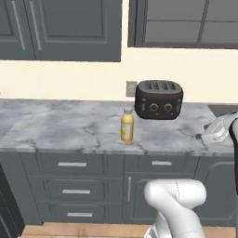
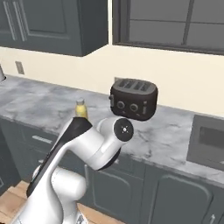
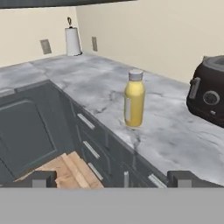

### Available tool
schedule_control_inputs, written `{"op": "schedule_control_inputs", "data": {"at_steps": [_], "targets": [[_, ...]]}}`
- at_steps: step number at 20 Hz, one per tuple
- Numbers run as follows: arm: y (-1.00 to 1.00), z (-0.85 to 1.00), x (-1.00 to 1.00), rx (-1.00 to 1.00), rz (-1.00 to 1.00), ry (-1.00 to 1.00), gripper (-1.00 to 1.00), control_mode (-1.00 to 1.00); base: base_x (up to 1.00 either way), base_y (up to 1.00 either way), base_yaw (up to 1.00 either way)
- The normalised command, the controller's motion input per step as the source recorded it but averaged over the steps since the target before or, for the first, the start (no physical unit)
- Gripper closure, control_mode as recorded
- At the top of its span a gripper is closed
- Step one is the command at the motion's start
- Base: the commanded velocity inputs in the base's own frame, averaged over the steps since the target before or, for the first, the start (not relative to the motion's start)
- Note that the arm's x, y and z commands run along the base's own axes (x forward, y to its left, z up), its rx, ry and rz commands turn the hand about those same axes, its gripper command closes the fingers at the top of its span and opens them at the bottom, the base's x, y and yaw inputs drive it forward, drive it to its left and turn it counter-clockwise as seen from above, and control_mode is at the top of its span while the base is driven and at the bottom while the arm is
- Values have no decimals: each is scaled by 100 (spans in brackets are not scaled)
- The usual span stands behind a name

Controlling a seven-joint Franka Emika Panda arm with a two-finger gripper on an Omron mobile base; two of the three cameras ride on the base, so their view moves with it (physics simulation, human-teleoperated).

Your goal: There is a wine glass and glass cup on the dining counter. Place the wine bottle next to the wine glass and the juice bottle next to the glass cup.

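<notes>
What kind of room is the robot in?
It looks like a kitchen. A black toaster sits on a grey marble counter with drawers under it, a yellow juice bottle stands nearby, and a paper towel roll is in the far corner.

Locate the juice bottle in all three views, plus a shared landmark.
Left base view: juice bottle centre, upright on the counter, front-left of the toaster.
Right base view: left of centre, its cap and neck above the arm's dark link.
Hand view: centre, toaster at the right edge.
Shared landmark: the toaster.
</notes>
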Motion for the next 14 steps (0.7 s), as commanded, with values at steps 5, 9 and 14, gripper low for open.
{"op": "schedule_control_inputs", "data": {"at_steps": [5,9,14], "targets": [[0,0,0,0,0,0,-100,100,65,49,-29],[0,0,0,0,0,0,-100,100,71,50,-19],[0,0,0,0,0,0,-100,100,41,42,-5]]}}
